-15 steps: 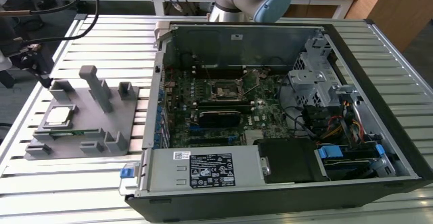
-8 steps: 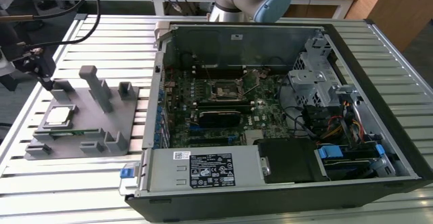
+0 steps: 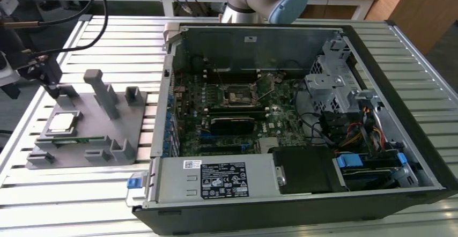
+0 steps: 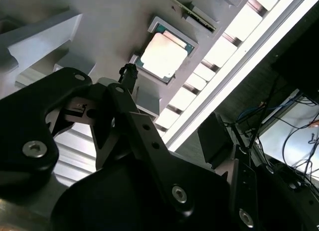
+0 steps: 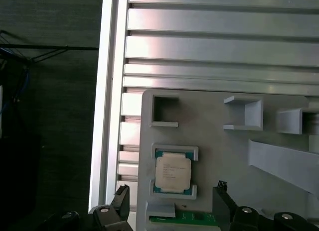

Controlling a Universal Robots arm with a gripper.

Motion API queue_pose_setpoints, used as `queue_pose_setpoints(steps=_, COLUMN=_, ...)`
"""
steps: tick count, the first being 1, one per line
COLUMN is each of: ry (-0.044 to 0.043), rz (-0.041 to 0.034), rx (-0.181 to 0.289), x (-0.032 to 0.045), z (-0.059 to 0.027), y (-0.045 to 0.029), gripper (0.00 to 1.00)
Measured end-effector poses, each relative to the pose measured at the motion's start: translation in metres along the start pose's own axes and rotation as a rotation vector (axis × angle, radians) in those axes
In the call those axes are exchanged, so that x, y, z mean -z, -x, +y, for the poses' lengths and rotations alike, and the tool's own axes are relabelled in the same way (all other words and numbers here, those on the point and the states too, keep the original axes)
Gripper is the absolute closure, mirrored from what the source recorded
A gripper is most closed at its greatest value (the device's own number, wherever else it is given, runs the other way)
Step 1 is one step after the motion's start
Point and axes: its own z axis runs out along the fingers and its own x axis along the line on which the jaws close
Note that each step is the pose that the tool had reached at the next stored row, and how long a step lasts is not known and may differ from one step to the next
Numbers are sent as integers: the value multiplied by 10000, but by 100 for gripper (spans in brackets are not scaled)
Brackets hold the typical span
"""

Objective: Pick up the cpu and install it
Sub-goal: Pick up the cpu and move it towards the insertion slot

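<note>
The cpu [image 3: 61, 122] is a small square chip with a shiny silver lid. It lies flat in a recess of the grey holder plate [image 3: 107, 135] at the exterior view's left. In both wrist views the cpu [image 5: 173, 173] [image 4: 164, 54] rests in its raised grey frame. My gripper [image 3: 49, 82] hangs above the far left corner of the plate, clear of the chip. In the first wrist view the gripper [image 5: 171, 192] stands open, with black fingertips [image 5: 219, 187] wide apart on either side of the chip and nothing held. The motherboard socket [image 3: 236, 95] sits inside the open computer case.
A green memory stick [image 5: 184, 219] lies in a slot beside the cpu. Upright grey posts [image 3: 104, 92] rise from the plate. The open black case [image 3: 400, 87] takes up the exterior view's right. The slatted aluminium table [image 3: 86, 194] ends just left of the plate.
</note>
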Motion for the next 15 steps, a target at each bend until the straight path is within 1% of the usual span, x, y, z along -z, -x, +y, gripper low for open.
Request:
queue_pose_setpoints(steps=1, ry=0, rz=0, rx=0, x=-13, z=-1, y=1, gripper=27)
queue_pose_setpoints(steps=2, ry=0, rz=1, rx=0, x=-26, z=-1, y=1, gripper=21)
queue_pose_setpoints(steps=10, ry=1, rz=0, rx=0, x=-138, z=-7, y=3, gripper=21)
queue_pose_setpoints(steps=15, ry=0, rz=0, rx=0, x=-191, z=-10, y=6, gripper=21)
